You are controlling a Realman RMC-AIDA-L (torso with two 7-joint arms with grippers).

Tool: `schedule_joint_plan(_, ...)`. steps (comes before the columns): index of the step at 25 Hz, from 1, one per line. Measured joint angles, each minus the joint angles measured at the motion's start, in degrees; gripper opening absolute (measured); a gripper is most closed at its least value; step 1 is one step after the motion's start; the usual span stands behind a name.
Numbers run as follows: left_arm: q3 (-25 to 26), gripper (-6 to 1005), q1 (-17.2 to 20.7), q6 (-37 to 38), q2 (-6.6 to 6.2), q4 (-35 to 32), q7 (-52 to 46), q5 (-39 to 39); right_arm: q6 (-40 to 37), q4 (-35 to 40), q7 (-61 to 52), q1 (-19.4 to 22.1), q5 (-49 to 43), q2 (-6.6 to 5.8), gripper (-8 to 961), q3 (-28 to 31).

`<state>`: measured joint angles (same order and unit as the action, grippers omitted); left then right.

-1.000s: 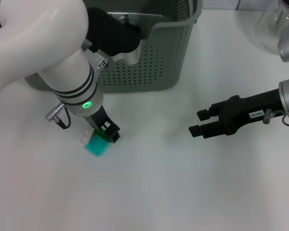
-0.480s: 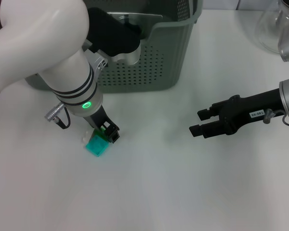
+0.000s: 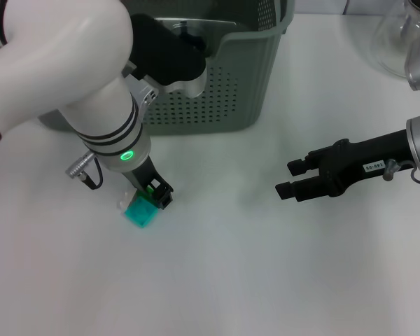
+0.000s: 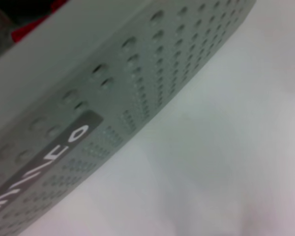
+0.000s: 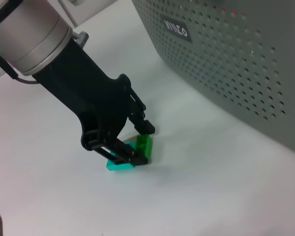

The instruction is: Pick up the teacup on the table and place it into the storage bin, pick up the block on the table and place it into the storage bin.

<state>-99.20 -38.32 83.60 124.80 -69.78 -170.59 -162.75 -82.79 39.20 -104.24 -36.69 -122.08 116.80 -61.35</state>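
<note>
A small teal and green block [image 3: 138, 211] lies on the white table in front of the storage bin [image 3: 252, 84]. My left gripper [image 3: 154, 198] reaches down onto it, one black finger on each side, closing on the block. The right wrist view shows the block [image 5: 119, 164] between those fingers [image 5: 145, 127], resting on the table. My right gripper [image 3: 285, 178] hovers open over the table at the right, with nothing in it. The left wrist view holds the bin's perforated wall [image 4: 137, 73] and its label. No teacup shows in any view.
A glass vessel [image 3: 399, 38] stands at the table's far right corner. The bin's labelled wall [image 5: 226, 59] rises close behind the block. Bare table lies between the two grippers and toward the front edge.
The left arm has shifted very slightly over the block. Block and right arm sit where they were.
</note>
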Motion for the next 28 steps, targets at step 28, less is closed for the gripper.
schedule_joint_plan(28,28.38,403,10.73,19.02,-0.47,-30.67,18.04,27.8,-0.12,0.38,0.19,0.39,-0.01,-0.41,674,0.1)
